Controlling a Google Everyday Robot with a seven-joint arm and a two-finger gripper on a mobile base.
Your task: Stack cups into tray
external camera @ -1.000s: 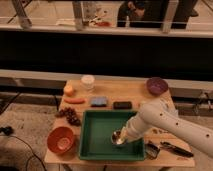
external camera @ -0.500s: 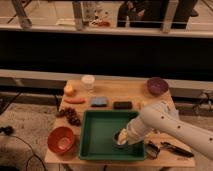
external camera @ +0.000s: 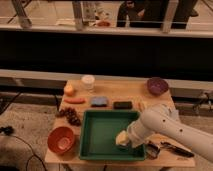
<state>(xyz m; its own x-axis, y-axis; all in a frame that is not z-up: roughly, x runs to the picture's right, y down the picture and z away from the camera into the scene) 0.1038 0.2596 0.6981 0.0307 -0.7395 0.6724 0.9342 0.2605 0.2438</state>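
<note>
So the claw (external camera: 123, 140) is down in the green tray's (external camera: 102, 131) right front corner, over something pale, maybe a cup. Can't tell if it's gripping. White cup (external camera: 88, 82) sits at the back of the surface (external camera: 131, 95), orange bowl (external camera: 62, 139) front left.

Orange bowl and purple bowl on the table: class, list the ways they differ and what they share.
The orange bowl is orange-red; the purple bowl is dark purple. The orange bowl sits at the table's near left corner, left of the green tray; the purple bowl sits at the far right corner. The orange bowl looks larger in view. Both are round, upright, open bowls. The gripper is over the tray, near neither.
</note>
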